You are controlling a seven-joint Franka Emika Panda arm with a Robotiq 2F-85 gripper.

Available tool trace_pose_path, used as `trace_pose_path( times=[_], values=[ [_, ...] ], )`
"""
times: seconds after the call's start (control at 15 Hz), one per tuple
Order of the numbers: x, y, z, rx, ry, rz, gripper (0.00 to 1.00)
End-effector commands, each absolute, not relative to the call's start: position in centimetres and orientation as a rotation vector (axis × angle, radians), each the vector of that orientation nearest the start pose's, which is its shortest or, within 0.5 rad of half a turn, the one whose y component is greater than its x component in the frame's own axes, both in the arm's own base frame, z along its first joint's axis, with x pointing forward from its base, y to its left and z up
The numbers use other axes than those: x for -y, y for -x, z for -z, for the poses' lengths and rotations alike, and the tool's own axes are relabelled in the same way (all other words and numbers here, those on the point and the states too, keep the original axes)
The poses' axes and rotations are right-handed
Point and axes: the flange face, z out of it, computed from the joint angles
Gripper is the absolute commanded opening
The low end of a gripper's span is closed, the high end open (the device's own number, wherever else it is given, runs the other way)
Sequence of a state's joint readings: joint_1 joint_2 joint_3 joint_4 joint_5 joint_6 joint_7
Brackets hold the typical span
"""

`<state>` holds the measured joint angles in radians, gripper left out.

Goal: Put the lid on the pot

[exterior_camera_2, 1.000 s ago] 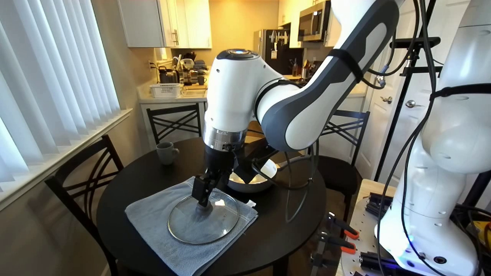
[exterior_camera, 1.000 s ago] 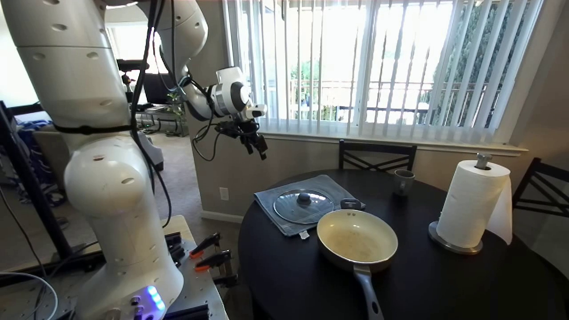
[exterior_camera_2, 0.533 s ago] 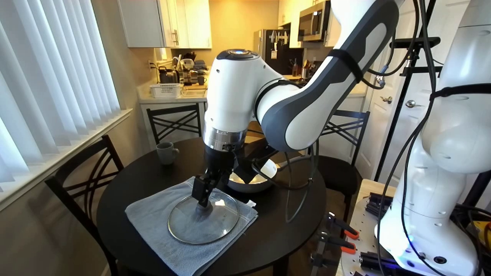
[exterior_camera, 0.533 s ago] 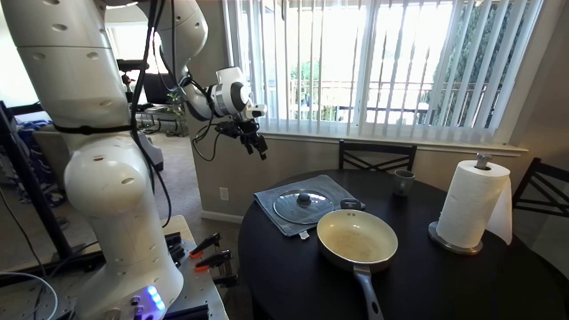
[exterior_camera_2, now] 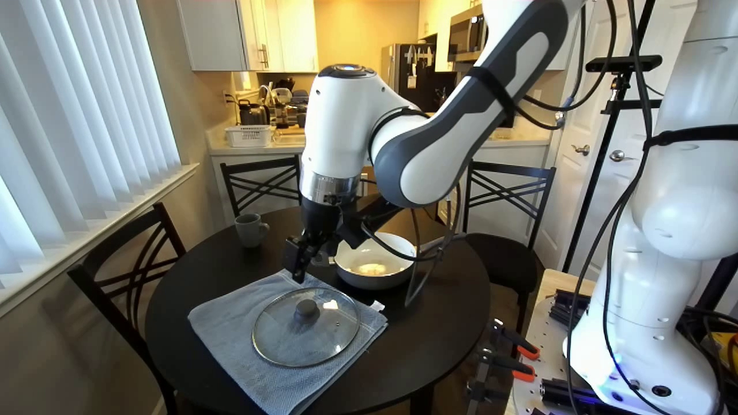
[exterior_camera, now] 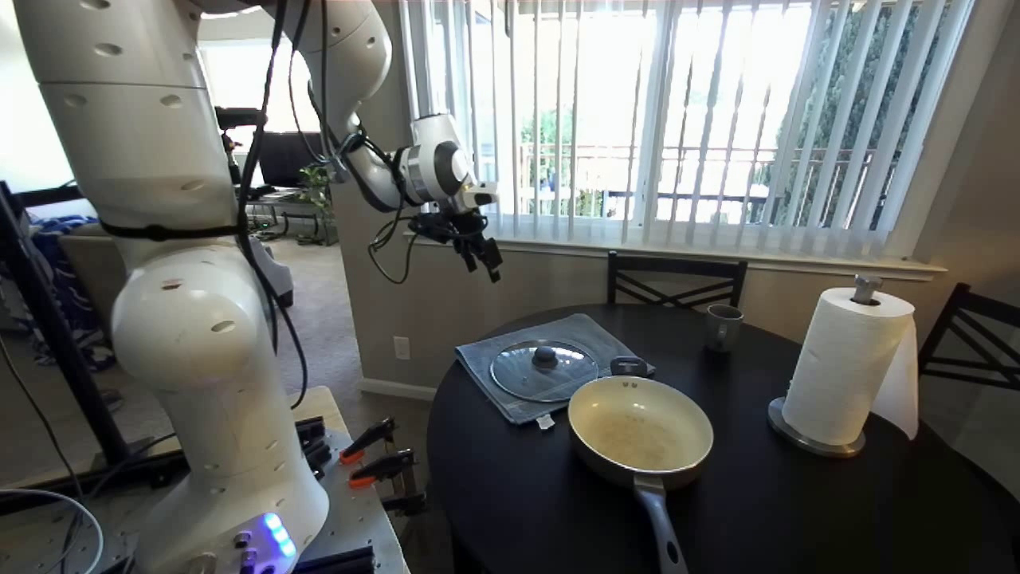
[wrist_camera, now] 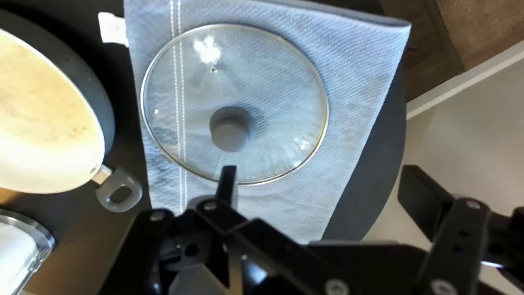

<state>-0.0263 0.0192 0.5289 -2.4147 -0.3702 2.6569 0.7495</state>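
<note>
The Robotiq gripper (wrist_camera: 320, 178) hangs with its fingers (wrist_camera: 226, 184) spread wide apart; below them, beyond their tips in the wrist view, the glass lid (wrist_camera: 270, 94) lies knob (wrist_camera: 230, 133) up on a folded grey-blue cloth (wrist_camera: 294, 209); the cream-lined frying pan (wrist_camera: 45, 123) sits left of the fingers there, near the cloth.

I have a folded grey-blue cloth (exterior_camera_2: 230, 328) lying on the round dark table (exterior_camera: 797, 510), its white tag (wrist_camera: 112, 29) poking out at one side. There I also see a grey mug (exterior_camera: 723, 328), upright, and a white paper towel roll (exterior_camera: 845, 367) on a metal base (exterior_camera: 809, 446), a loose sheet (exterior_camera: 899, 383) hanging down. Dark chairs (exterior_camera_2: 504, 253) stand around the table. Beyond, I make out vertical blinds (exterior_camera_2: 86, 127) and a white basket (exterior_camera_2: 249, 137) on the kitchen counter (exterior_camera_2: 288, 149).
</note>
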Motion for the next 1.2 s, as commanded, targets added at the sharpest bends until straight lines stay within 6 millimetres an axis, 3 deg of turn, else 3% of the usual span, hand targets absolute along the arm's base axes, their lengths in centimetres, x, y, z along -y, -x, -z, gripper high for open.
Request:
trace_pose_path(
  times=[0.0, 0.27, 0.67, 1.13],
  values=[
    [-21.9, -51.0, -32.0, 0.094, 3.154, 0.412, 1.0],
    [-20.3, -55.8, -27.9, 0.162, 3.202, 0.295, 1.0],
    [-22.9, -57.1, -20.5, 0.359, 3.173, 0.263, 1.0],
    [-20.5, -60.3, -15.7, 0.133, 3.037, 0.318, 1.0]
  ],
)
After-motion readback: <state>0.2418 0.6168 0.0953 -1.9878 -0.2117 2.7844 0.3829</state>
